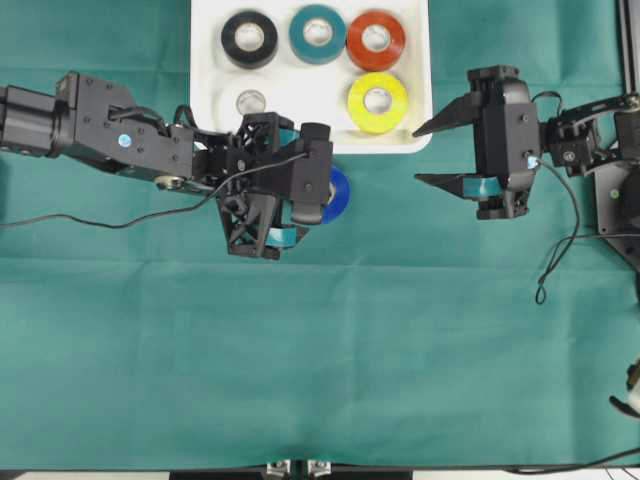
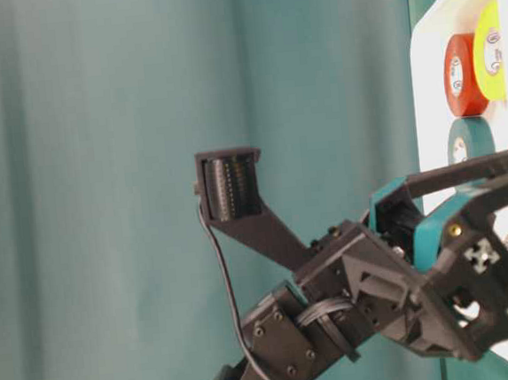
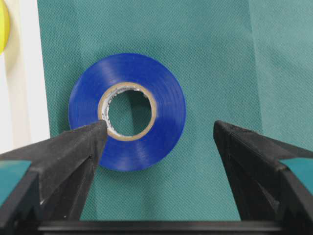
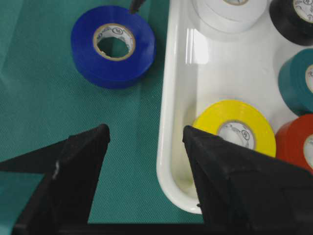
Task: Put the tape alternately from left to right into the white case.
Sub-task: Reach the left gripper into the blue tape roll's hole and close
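A blue tape roll [image 3: 168,100] lies flat on the green cloth just in front of the white case [image 1: 415,75]. My left gripper [image 3: 159,128] hovers over it, open, with one fingertip [image 3: 93,134] over the roll's edge and the other off to its side on the cloth. Only part of the blue roll [image 1: 341,195] shows past the left gripper [image 1: 290,187] from overhead. Inside the case sit black [image 1: 249,38], teal [image 1: 317,33], orange-red [image 1: 375,40], yellow [image 1: 377,101] and white [image 1: 250,100] rolls. My right gripper [image 1: 432,152] is open and holds nothing, beside the case's front right corner.
The right wrist view shows the case's rim [image 4: 168,147] between the right gripper's [image 4: 145,131] fingers, with the yellow roll [image 4: 234,128] close behind one finger. Green cloth [image 1: 320,350] covers the table. A black cable [image 1: 100,220] trails from the left arm.
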`<state>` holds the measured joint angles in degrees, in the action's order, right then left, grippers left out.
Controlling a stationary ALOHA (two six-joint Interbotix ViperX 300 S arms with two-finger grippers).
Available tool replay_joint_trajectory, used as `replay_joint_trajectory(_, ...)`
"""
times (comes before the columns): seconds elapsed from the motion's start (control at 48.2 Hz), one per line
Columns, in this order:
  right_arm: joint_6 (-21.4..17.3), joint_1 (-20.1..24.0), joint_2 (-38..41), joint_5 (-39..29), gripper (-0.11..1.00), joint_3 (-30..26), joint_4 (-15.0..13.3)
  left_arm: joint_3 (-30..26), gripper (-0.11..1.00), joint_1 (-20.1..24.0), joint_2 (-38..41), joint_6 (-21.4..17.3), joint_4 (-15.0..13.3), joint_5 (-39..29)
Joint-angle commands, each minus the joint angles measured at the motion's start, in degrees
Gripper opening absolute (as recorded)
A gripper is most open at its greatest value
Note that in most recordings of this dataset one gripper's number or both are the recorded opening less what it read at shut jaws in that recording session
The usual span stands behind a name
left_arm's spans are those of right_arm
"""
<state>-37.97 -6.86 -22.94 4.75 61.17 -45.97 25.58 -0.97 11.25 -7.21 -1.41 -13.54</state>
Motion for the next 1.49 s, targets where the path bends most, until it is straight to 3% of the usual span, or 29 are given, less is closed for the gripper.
replay_joint_trajectory(0.0,0.0,0.09,-0.53,0.7,0.69,-0.26,0.09,-1.85,0.68,-0.26,-0.35,0.18,0.09,0.26)
replay_joint_trajectory(1.079,-0.09,0.09,-0.62,0.7,0.69,0.18,0.18,-5.36,0.67,-0.79,6.5,0.18,0.09,-0.53)
replay_joint_trajectory(1.473,-2.55,0.09,-0.53,0.7,0.69,0.35,0.18,-8.26,0.66,0.26,8.35,0.35,0.09,-7.73)
